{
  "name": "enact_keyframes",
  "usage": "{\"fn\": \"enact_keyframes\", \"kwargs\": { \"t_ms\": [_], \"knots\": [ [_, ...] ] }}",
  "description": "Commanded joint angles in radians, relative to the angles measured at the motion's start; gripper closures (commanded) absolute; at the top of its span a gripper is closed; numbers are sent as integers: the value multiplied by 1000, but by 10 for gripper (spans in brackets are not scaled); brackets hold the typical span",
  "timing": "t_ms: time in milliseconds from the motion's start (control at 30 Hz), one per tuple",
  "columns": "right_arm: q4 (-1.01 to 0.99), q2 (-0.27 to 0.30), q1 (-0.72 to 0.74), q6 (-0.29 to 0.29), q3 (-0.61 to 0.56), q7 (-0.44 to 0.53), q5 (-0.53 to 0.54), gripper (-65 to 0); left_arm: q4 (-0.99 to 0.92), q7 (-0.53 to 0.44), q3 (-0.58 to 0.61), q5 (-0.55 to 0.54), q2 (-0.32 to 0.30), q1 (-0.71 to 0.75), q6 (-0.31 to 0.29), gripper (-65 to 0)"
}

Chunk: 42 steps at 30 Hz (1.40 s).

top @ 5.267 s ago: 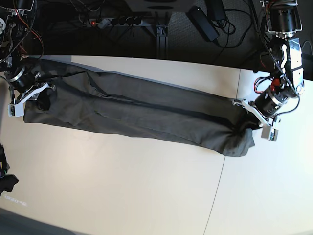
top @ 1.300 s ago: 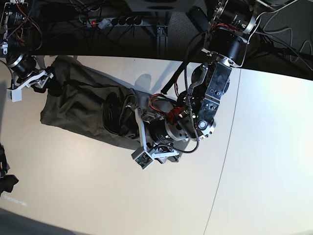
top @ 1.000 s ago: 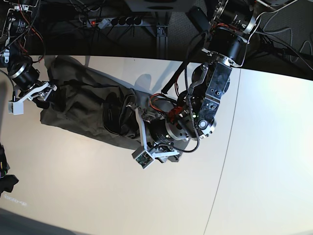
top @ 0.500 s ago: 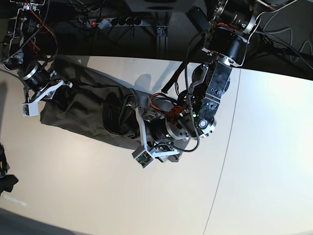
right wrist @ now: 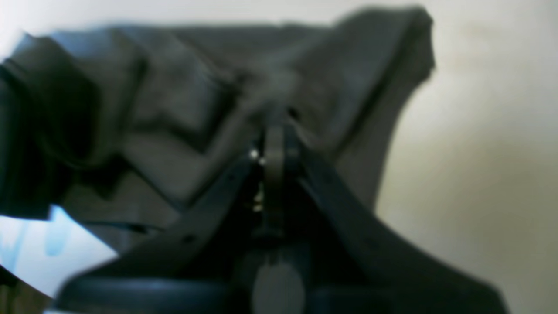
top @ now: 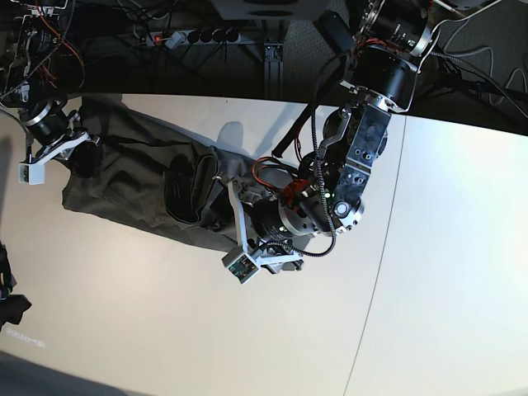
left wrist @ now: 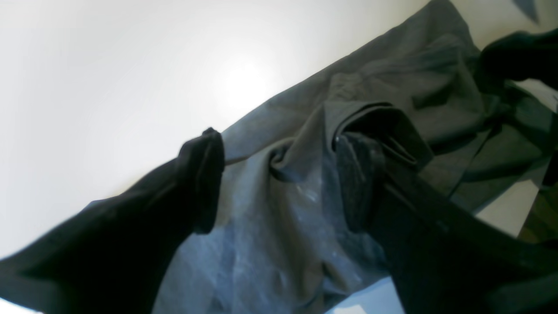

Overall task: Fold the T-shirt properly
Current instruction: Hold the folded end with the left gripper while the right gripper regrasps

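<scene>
Looking from the left wrist, the left gripper [left wrist: 279, 174] has its 2 fingers spread apart, and the T-shirt [left wrist: 392, 87] lies bunched under them on the table [left wrist: 109, 65]. From the right wrist, the right gripper [right wrist: 272, 131] is pinched onto cloth. From the base, the T-shirt is a short, lumpy strip by the far edge, so I think folding is about half finished
</scene>
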Motion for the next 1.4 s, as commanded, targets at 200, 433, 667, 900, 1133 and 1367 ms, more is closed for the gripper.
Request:
{"fn": "enact_keyframes", "kwargs": {
  "t_ms": [200, 433, 667, 900, 1133, 1367],
  "knots": [
    [32, 20, 7, 55, 117, -38, 1, -425, 18, -37, -1, -11, -15, -21, 5, -431],
    [-22, 68, -40, 56, 163, -60, 44, -425, 18, -49, -1, -11, -38, -21, 5, -431],
    [-149, 57, -39, 55, 79, -48, 99, -425, 18, -48, -1, -18, -37, -21, 5, -431],
    [-237, 51, -8, 56, 28, -64, 145, -425, 18, -48, -1, -19, -37, -18, 5, -431],
    [-237, 10, -9, 56, -2, -105, 166, -424, 18, -48, -1, -18, -37, -18, 5, -431],
    [-237, 2, -9, 57, -10, -116, 192, -424, 18, -49, -1, -19, -51, -18, 6, -431]
  ]
}}
